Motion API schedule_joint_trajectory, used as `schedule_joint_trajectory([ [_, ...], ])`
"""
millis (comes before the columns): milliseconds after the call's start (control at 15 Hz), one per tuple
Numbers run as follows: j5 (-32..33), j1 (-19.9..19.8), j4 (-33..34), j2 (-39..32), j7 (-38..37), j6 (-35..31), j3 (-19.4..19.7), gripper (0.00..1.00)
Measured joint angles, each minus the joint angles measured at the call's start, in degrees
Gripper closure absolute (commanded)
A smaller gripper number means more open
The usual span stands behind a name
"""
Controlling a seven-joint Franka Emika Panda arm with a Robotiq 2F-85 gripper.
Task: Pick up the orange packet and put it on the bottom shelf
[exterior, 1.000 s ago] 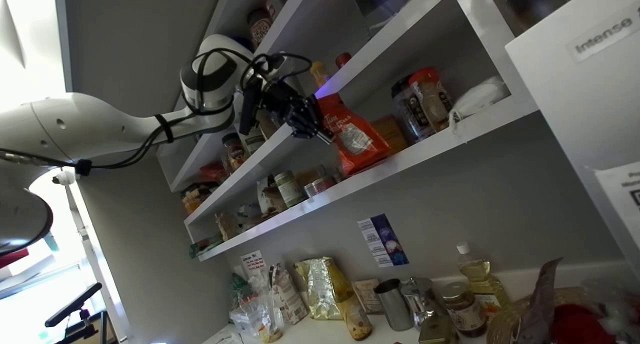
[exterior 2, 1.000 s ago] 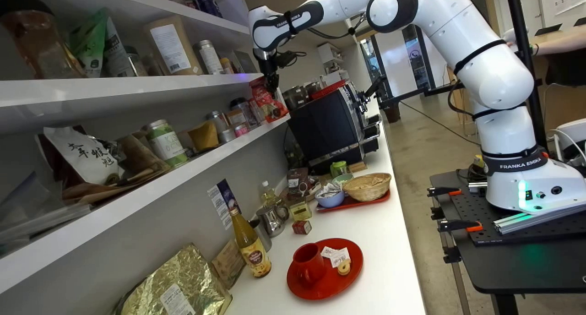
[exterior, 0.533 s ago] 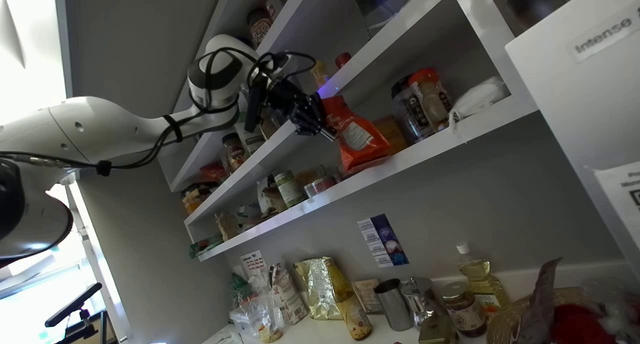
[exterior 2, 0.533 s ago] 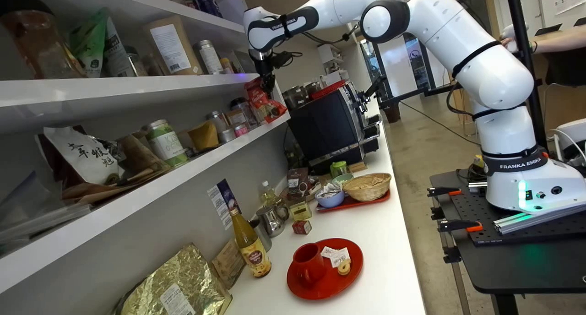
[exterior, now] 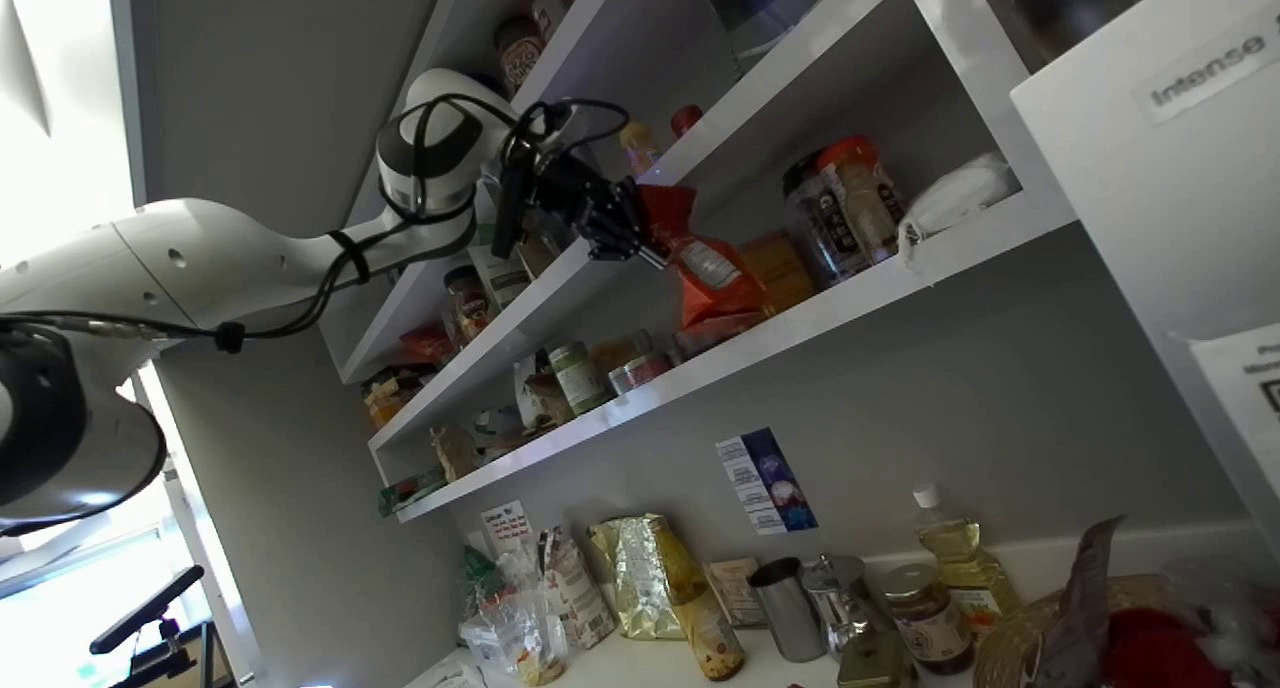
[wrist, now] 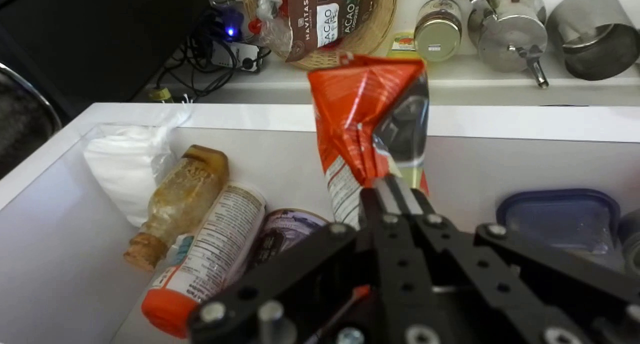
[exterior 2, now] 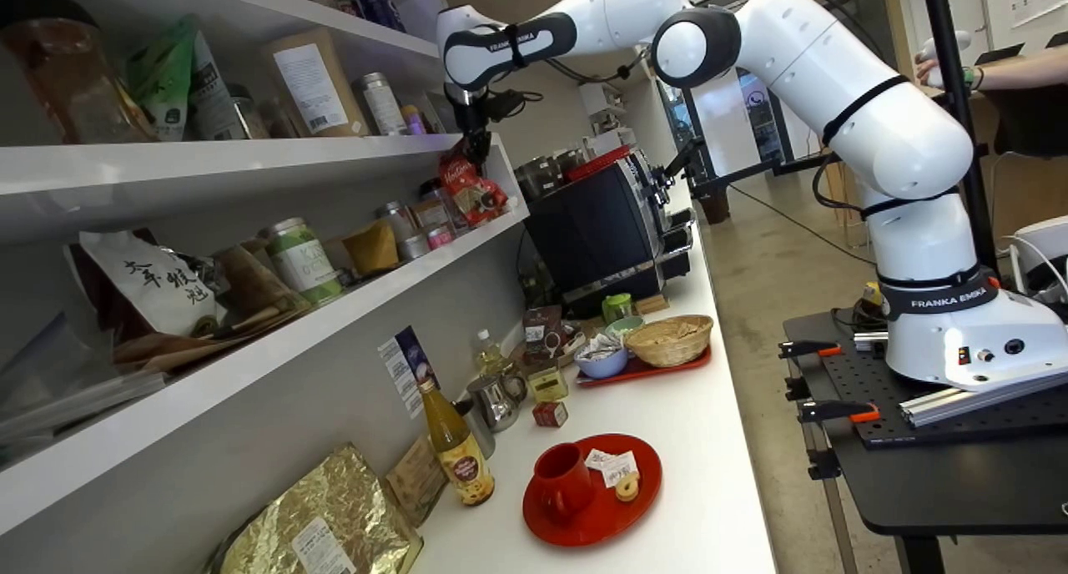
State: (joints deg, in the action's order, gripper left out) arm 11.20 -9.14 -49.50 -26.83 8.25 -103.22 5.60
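Observation:
The orange packet (exterior: 712, 273) is a glossy orange-red pouch with a pale label, held at its upper part. My gripper (exterior: 657, 253) is shut on it, with the fingers close together on its folded film in the wrist view (wrist: 397, 189). In the wrist view the packet (wrist: 345, 109) spreads beyond the fingertips, in front of the shelf edge. The packet (exterior 2: 474, 192) hangs tilted at the bottom shelf (exterior 2: 250, 353), near its end by the jars. The bottom shelf's front edge also shows in an exterior view (exterior: 900, 273). I cannot tell whether the packet's base touches the board.
The higher shelf board (exterior 2: 334, 150) runs just above the packet. Jars (exterior: 860, 193), a tan packet (exterior: 778, 268) and a white bag (exterior: 960, 198) stand on the bottom shelf. A black machine (exterior 2: 592, 224) stands beyond the shelf end. A bottle (exterior 2: 455, 445) and red plate (exterior 2: 634, 507) are on the counter.
My gripper and the packet have moved a little inward over the bottom shelf, leftward in an exterior view. The packet's base has shifted back from the shelf's front edge and the packet looks more folded.

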Motion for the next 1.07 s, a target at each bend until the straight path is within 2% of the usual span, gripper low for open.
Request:
schedule_joint_trajectory([
  [400, 0.0, -0.2, 2.0, -0.6, 0.0, 0.0, -0.2, 1.0],
  [1067, 0.0, -3.2, 2.3, -3.2, -0.2, -0.1, 0.4, 1.0],
])
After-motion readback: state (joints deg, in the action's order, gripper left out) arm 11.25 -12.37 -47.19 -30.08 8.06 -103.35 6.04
